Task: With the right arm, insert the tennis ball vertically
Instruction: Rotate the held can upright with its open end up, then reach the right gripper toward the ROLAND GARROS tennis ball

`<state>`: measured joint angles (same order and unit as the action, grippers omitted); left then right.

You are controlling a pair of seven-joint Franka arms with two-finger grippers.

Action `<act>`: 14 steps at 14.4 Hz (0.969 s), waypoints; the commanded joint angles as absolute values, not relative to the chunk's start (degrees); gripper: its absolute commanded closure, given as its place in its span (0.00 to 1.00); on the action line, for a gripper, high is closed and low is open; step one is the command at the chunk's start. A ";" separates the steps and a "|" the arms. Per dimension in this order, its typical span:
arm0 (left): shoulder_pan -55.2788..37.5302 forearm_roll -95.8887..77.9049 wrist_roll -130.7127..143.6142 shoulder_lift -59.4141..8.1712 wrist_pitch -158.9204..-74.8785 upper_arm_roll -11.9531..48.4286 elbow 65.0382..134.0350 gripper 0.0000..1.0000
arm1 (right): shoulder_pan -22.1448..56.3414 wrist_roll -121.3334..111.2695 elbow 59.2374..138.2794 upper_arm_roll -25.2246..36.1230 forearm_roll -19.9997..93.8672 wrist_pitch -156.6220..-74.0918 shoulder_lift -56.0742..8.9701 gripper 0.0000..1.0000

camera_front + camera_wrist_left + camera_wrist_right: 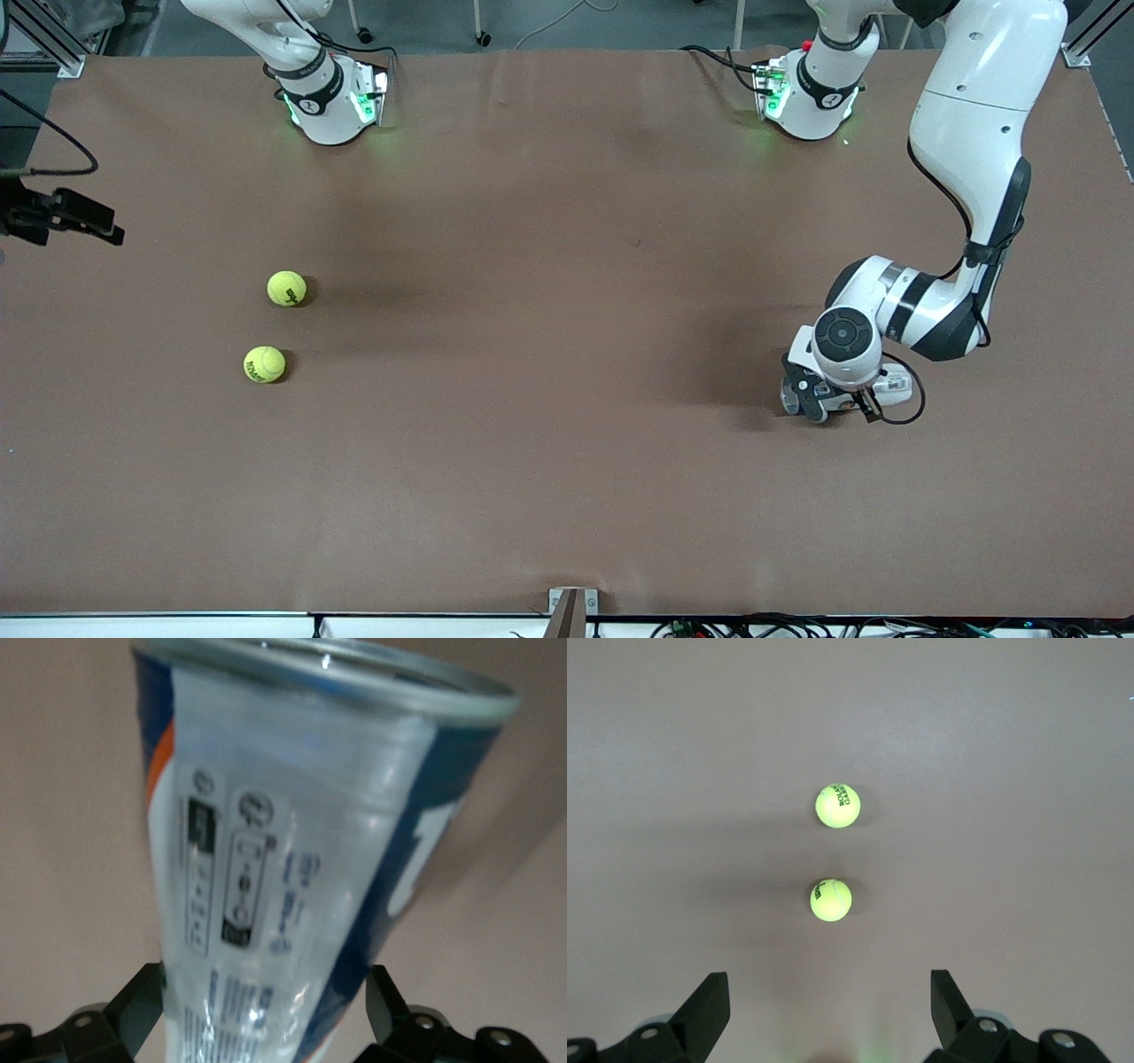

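Tennis ball [264,364] nearest the front camera: yellow-green, dark print, loose on the brown surface [567,496] toward the right arm's end. Second ball [287,288] just farther from the camera, same look, apart from the first. Up over that end of the surface, right tool [830,988], fingers wide apart, empty, both balls ahead of it; clearly the closer arm. Well apart at the left arm's end, left tool [266,1010] open around a clear blue-labelled can [301,842].
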<state>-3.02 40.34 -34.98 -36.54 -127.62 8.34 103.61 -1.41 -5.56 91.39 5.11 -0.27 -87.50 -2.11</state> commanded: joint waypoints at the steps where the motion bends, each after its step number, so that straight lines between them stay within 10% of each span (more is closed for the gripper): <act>1: -1.94 41.04 -35.86 -37.35 -129.63 8.61 103.27 0.02 | -3.86 -6.33 89.74 4.57 -0.62 -88.59 -5.53 0.00; 9: -1.84 41.13 -40.25 -39.02 -133.51 8.61 103.36 0.32 | -3.78 -5.28 103.42 4.48 -0.26 -99.03 -5.80 0.00; 14: -2.02 41.13 -42.71 -38.58 -133.51 8.88 102.83 0.34 | -3.52 -2.65 115.64 4.31 0.26 -110.63 -3.96 0.00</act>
